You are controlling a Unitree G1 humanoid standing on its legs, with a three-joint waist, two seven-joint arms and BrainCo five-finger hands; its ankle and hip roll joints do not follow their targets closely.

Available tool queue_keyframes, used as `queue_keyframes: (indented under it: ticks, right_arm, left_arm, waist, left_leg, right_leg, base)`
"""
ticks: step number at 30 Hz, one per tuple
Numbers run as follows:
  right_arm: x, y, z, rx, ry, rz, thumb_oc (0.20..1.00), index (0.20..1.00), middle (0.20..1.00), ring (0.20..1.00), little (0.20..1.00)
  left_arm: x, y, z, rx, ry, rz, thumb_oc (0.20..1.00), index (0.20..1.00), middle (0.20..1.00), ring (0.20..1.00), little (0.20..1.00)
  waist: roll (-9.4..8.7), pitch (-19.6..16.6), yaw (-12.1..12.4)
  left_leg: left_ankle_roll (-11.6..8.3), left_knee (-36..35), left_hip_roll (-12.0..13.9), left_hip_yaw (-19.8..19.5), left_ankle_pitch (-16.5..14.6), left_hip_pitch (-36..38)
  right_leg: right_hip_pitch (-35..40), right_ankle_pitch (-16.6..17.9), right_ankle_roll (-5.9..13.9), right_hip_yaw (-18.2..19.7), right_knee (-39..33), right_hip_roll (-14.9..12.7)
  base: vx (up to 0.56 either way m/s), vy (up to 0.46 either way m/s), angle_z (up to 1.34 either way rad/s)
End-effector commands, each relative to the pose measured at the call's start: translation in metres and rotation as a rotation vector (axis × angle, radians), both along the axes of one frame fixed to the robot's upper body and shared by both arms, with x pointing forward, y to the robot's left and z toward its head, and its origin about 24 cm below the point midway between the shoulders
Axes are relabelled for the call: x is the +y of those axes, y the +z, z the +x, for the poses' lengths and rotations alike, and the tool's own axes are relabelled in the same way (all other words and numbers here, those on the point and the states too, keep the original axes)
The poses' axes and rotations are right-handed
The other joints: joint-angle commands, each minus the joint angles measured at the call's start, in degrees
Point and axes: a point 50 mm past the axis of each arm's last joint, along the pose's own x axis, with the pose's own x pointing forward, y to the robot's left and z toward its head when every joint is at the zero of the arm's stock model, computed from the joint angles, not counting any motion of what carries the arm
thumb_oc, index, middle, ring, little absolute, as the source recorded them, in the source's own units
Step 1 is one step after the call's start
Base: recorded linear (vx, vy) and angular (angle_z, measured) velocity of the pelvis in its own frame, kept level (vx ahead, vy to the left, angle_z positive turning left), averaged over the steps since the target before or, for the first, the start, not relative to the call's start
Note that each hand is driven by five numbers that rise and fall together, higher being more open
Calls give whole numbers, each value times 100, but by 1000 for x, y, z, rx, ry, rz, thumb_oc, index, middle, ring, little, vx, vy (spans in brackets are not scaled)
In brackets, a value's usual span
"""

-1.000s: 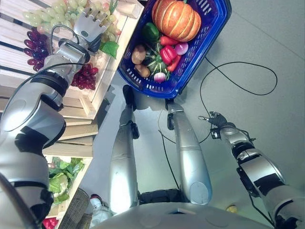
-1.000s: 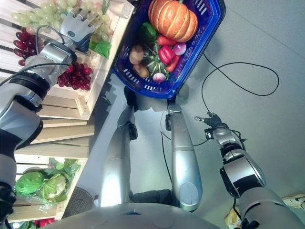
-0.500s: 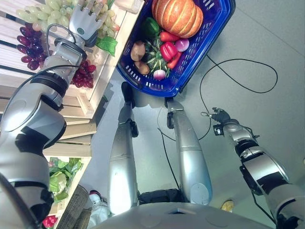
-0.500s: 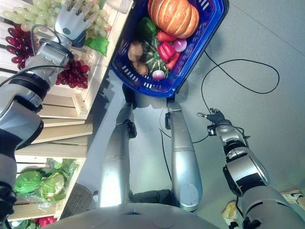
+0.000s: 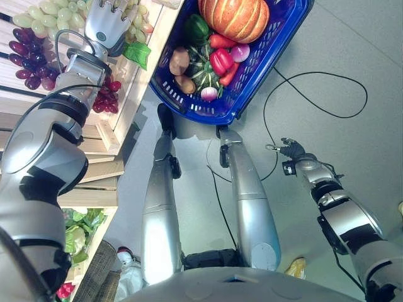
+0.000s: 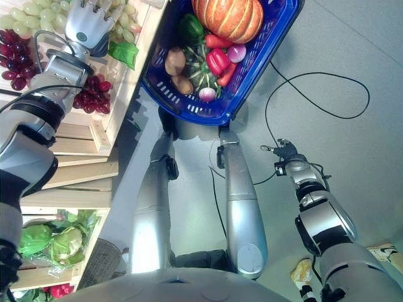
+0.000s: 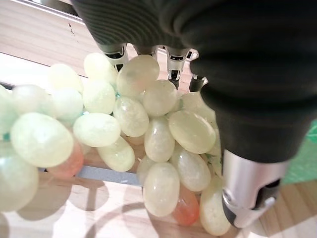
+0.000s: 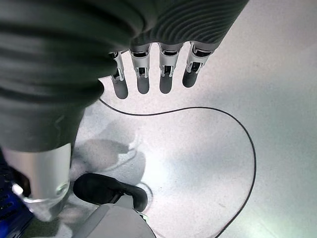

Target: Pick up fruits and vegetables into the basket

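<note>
Pale green grapes [image 7: 148,129], a bunch of smooth oval plastic berries, lie in the light wooden crate [image 5: 141,82] at the robot's left, and the left hand [image 5: 106,25] is on top of them. In the left wrist view its fingers [image 7: 171,62] reach over the far side of the bunch and the thumb [image 7: 250,191] comes down beside it, but the hand is still fully open and not gripping the grapes. Dark red grapes [image 5: 106,99] lie nearer in the same crate, just beside the wrist. The blue plastic basket [image 5: 264,63] stands on the grey floor next to the crate and holds an orange pumpkin [image 5: 233,16], a green pepper [image 5: 196,28], a red pepper [image 5: 220,61], brown potatoes [image 5: 179,61] and a small radish [image 5: 209,94]. The right hand [image 5: 291,150] hangs over the floor, well apart from the basket, its fingers [image 8: 143,82] straight and holding nothing.
</note>
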Motion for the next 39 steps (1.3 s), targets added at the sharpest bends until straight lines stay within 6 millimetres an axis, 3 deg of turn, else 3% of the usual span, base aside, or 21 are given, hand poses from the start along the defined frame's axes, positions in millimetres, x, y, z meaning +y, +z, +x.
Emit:
queue_keyframes:
  ticks: [1, 4, 5, 6, 24, 34, 39]
  right_arm:
    - [-13, -13, -17, 52, -30, -11, 1000, 1000, 1000, 1000, 1000]
    - [-13, -12, -16, 50, -26, -13, 1000, 1000, 1000, 1000, 1000]
    - [-14, -12, -16, 49, -25, -13, 1000, 1000, 1000, 1000, 1000]
    - [-14, -12, -16, 48, -25, -14, 1000, 1000, 1000, 1000, 1000]
    - [-18, -14, -20, 48, -25, -8, 1000, 1000, 1000, 1000, 1000]
    - [-15, -27, -30, 65, -40, 17, 1000, 1000, 1000, 1000, 1000]
    - [-14, -32, -34, 76, -51, 27, 1000, 1000, 1000, 1000, 1000]
  left_arm:
    - [41, -12, -8, 17, 187, -25, 1000, 1000, 1000, 1000, 1000]
    - [42, -13, -8, 22, 195, -34, 1000, 1000, 1000, 1000, 1000]
    - [43, -14, -8, 31, 203, -41, 316, 316, 316, 316, 316]
    - [43, -13, -7, 34, 205, -46, 200, 200, 200, 200, 200]
    - [44, -25, -8, 64, 192, -162, 200, 200, 200, 200, 200]
    - [50, -32, -14, -35, 42, -730, 200, 200, 200, 200, 200]
    - [49, -42, -16, -31, -16, -857, 200, 200, 200, 200, 200]
  waist:
    - [-213, -213, 96]
    - [-212, -213, 93]
    - [-209, -213, 93]
    - [-203, -213, 91]
    - [-149, -213, 124]
    - [-92, -213, 241]
    - [-55, -213, 323]
  left_leg:
    - [-121, 789, -23, -30, -752, -177]
    - [-125, 790, -21, -31, -753, -200]
    - [-126, 806, -26, -34, -758, -219]
    - [-123, 800, -29, -29, -756, -216]
    - [-119, 682, -44, 8, -718, 76]
    - [-128, 464, -58, 26, -673, 620]
    - [-135, 347, -84, 29, -669, 898]
  right_leg:
    - [152, 721, 477, 205, -898, 162]
    - [129, 722, 481, 210, -900, 155]
    - [116, 714, 481, 214, -890, 156]
    - [116, 716, 482, 213, -892, 157]
    - [378, 694, 471, 174, -935, 149]
    - [913, 598, 467, 71, -991, 121]
    - [1204, 547, 461, -5, -1050, 74]
  base:
    - [0, 0, 0]
    - [3, 20, -3]
    - [0, 0, 0]
    - [0, 0, 0]
    - [0, 0, -1]
    - [3, -38, -1]
    - [6, -13, 2]
